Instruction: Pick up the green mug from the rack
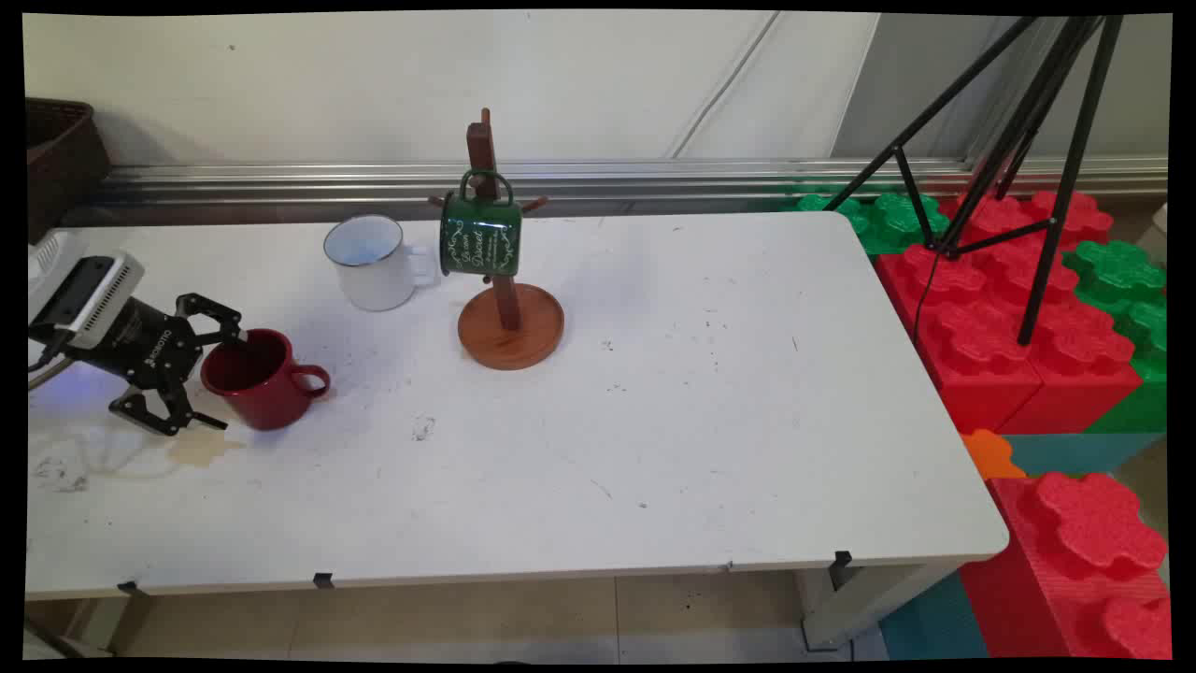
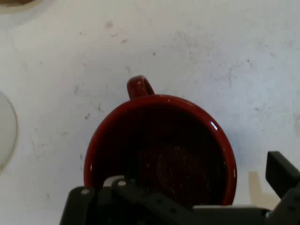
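Gripper, black and two-fingered, reaches in low from the left with its fingers spread apart, straddling the near-left rim of a red mug; one finger dips inside, one sits outside. Mug stands upright on the white table, handle pointing right. Closing squarely on the wall would likely grip best. Farther right: a white enamel mug, then a green mug hanging on a wooden mug tree.

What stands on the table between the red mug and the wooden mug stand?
In the main view, the white enamel mug stands roughly between the red mug and the wooden mug stand, set somewhat toward the wall.
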